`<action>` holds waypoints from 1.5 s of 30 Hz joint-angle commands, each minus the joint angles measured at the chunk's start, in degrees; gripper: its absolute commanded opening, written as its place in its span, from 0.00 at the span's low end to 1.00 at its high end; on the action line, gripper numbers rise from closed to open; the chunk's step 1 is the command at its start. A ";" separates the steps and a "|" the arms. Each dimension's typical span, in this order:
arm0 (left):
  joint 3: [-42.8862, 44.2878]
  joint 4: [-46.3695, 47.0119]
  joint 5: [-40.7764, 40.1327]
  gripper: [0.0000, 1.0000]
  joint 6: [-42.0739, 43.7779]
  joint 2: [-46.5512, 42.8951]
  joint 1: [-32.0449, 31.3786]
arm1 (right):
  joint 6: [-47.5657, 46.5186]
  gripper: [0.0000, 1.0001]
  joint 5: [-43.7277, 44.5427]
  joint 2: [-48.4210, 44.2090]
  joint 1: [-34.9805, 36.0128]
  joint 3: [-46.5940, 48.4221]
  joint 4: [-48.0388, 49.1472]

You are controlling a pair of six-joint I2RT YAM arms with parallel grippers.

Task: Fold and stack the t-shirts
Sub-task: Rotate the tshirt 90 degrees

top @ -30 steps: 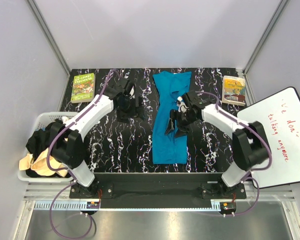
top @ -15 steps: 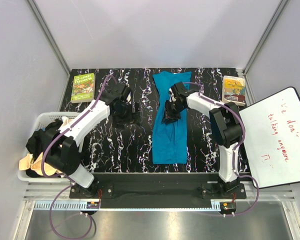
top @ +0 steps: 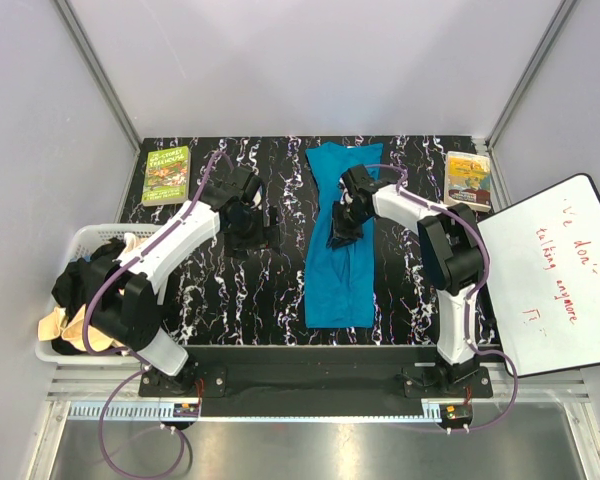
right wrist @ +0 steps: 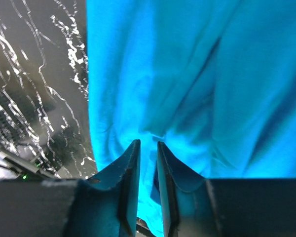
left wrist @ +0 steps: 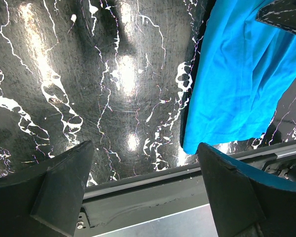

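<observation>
A teal t-shirt point(top: 340, 250) lies folded into a long strip down the middle of the black marbled table. My right gripper point(top: 341, 234) is down on its upper middle. In the right wrist view the gripper point(right wrist: 147, 144) has its jaws drawn close together on a raised fold of the teal t-shirt point(right wrist: 212, 74). My left gripper point(top: 252, 232) hovers over bare table left of the shirt. In the left wrist view it point(left wrist: 144, 148) stands wide open and holds nothing, with the shirt's corner point(left wrist: 237, 74) at the right. A black t-shirt point(top: 80, 285) and a cream one point(top: 75, 325) lie heaped in the basket.
A white slatted basket point(top: 80, 240) sits at the table's left edge. A green book point(top: 166, 174) lies at the far left corner. Another book point(top: 468, 180) lies at the far right. A whiteboard point(top: 550, 270) leans at the right.
My right arm swung from the shirt's right side to over its upper middle, and its jaws narrowed onto the fabric. The left gripper drifted slightly left and stayed open.
</observation>
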 commanded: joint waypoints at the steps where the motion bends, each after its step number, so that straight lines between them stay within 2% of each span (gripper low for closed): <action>1: 0.26 0.67 -0.85 0.91 -0.02 -1.36 0.02 | -0.97 0.31 3.61 -4.05 -0.18 0.24 -0.42; 12: -1.06 0.84 -0.50 0.91 -0.02 -1.97 0.02 | -2.03 0.30 1.95 3.43 -0.18 5.16 -0.33; 16: -1.68 0.75 -0.76 0.91 -0.20 -2.41 0.02 | -2.29 0.14 1.16 3.78 -0.10 5.87 0.46; 17: -1.76 0.75 -0.76 0.91 -0.20 -2.50 0.02 | -2.47 0.07 1.15 3.61 -0.10 5.87 0.55; 20: -1.85 0.84 -0.67 0.91 -0.20 -2.50 0.02 | -3.25 0.00 1.15 3.34 -0.10 5.70 0.81; 34: -1.33 1.46 -0.23 0.91 0.24 -0.22 0.02 | -3.08 0.00 4.75 -13.79 -0.10 -1.77 -0.33; 38: -0.71 1.63 0.47 0.91 0.33 0.84 0.02 | -2.99 0.00 6.60 -15.03 -0.10 -3.17 -2.79; 45: 0.52 1.72 1.26 0.91 0.94 1.72 0.02 | -2.99 0.00 7.74 -11.87 -0.27 -6.34 -3.76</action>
